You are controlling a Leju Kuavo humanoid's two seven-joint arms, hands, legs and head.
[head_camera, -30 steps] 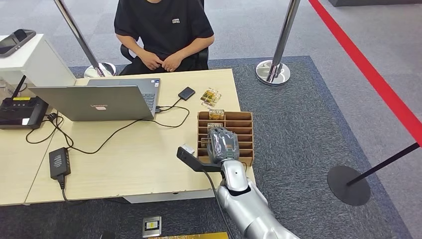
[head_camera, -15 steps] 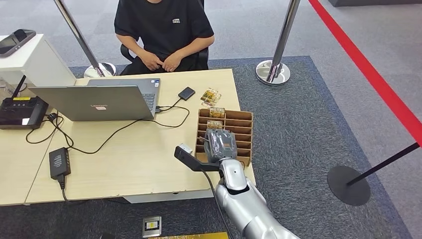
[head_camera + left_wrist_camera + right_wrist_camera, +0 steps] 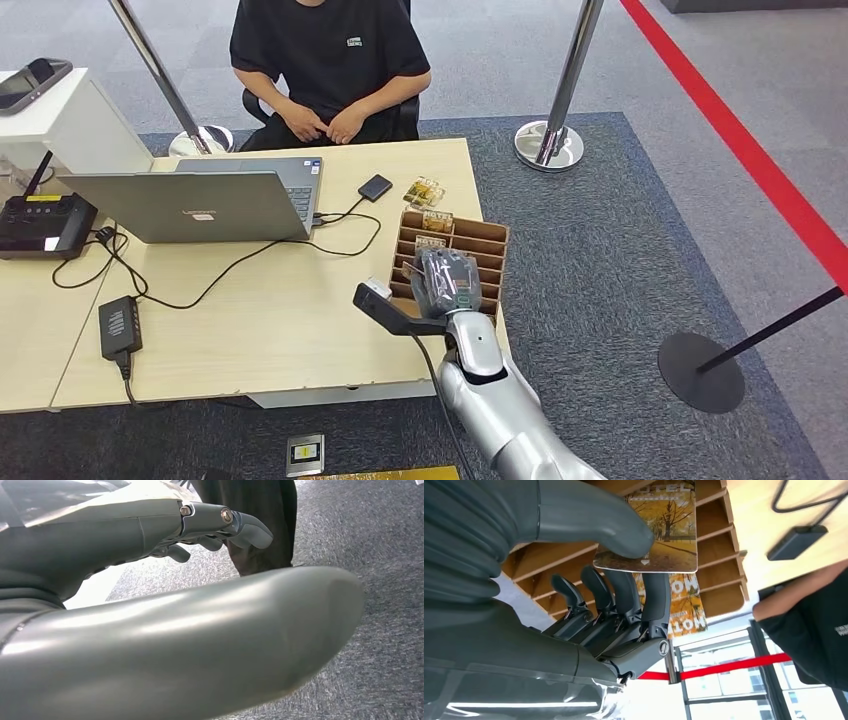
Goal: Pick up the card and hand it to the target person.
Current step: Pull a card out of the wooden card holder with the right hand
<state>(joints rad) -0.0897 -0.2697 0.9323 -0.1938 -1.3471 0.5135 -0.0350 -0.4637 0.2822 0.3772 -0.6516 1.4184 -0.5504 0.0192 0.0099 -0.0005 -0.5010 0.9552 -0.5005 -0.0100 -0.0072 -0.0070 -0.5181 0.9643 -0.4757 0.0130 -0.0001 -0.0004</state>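
Note:
A card (image 3: 659, 535) printed with autumn trees is pinched between the thumb and fingers of my right hand (image 3: 614, 595), just above the slots of the wooden card rack (image 3: 719, 535). A second card (image 3: 686, 605) stands in a slot behind it. In the head view my right hand (image 3: 447, 280) hovers over the rack (image 3: 492, 240) at the table's right end, and two cards (image 3: 436, 222) stand in the far slots. The person (image 3: 330, 60) in a black shirt sits across the table with hands clasped. My left hand (image 3: 220, 527) hangs over the carpet, holding nothing.
An open laptop (image 3: 190, 205) stands mid-table with cables trailing to a power brick (image 3: 120, 325) and a small black box (image 3: 375, 187). Loose cards (image 3: 424, 190) lie beyond the rack. A stanchion base (image 3: 548, 145) stands on the carpet to the right.
My right hand has risen slightly over the rack with the card in its fingers. The rack has shifted a little toward the person. Two cards now show in the far slots.

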